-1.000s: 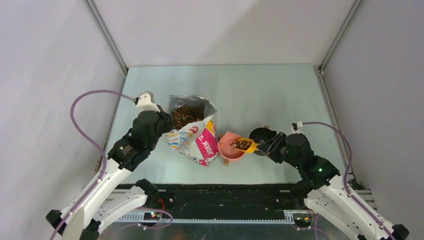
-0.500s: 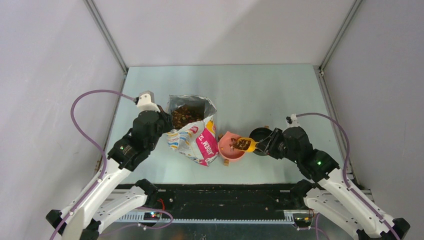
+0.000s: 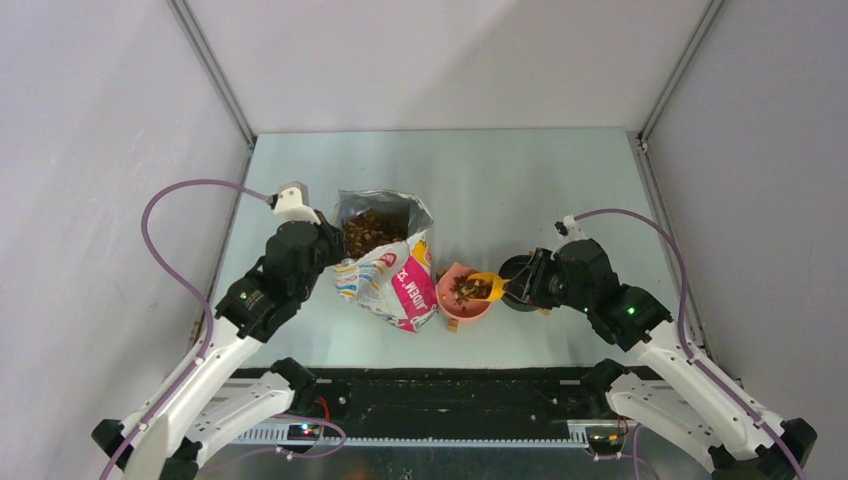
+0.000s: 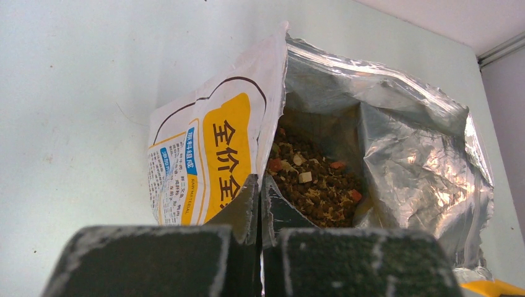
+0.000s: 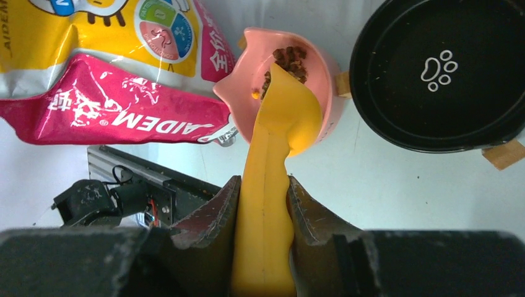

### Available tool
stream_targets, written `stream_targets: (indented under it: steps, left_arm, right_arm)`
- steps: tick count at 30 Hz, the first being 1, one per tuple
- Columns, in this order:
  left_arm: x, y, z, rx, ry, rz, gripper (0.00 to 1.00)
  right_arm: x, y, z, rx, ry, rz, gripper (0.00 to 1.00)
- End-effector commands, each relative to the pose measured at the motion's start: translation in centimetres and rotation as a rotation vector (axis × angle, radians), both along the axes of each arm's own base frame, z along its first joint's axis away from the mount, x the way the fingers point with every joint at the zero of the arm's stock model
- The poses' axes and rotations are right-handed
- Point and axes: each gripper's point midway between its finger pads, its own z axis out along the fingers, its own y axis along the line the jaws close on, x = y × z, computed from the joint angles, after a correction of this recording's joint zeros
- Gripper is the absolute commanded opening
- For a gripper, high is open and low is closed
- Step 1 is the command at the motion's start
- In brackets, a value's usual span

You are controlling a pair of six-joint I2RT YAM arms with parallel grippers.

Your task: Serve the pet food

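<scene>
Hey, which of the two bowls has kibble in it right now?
The pink bowl under the yellow scoop, with kibble inside; the black paw-print bowl looks empty.

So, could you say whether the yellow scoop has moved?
Yes: the yellow scoop has edged left over the pink bowl and tipped its pet food in.

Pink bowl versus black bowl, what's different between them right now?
The pink bowl holds pet food; the black bowl is empty, its white paw print showing. The pink bowl has a pointed bump on its rim and looks smaller; the black bowl is plain round and wider. The yellow scoop is tilted over the pink bowl; the right gripper is over part of the black bowl. Both stand side by side on the table.
</scene>
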Motion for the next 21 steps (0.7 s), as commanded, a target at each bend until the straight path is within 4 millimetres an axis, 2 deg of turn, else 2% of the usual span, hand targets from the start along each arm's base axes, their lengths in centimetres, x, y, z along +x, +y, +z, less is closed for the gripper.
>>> stream_targets:
  steps: [1, 7, 14, 17, 21]
  left_arm:
    - [0.3, -0.8, 1.5, -0.034, -0.047, -0.026, 0.0]
    - [0.3, -0.8, 1.5, -0.034, -0.049, -0.026, 0.0]
    - [0.3, -0.8, 1.5, -0.032, -0.048, -0.027, 0.0]
    - [0.3, -0.8, 1.5, -0.031, -0.045, -0.029, 0.0]
    - [0.3, -0.9, 1.3, -0.031, -0.041, -0.029, 0.0]
  right_arm:
    - [0.6, 1.7, 3.5, 0.067, -0.099, 0.079, 0.0]
    - [1.1, 1.9, 3.5, 0.056, -0.102, 0.077, 0.0]
    - [1.2, -0.9, 2.8, -0.059, -0.101, -0.014, 0.0]
    - [1.1, -2.4, 3.3, -0.107, -0.123, -0.048, 0.0]
    - [0.6, -2.9, 4.1, -0.123, -0.15, -0.032, 0.0]
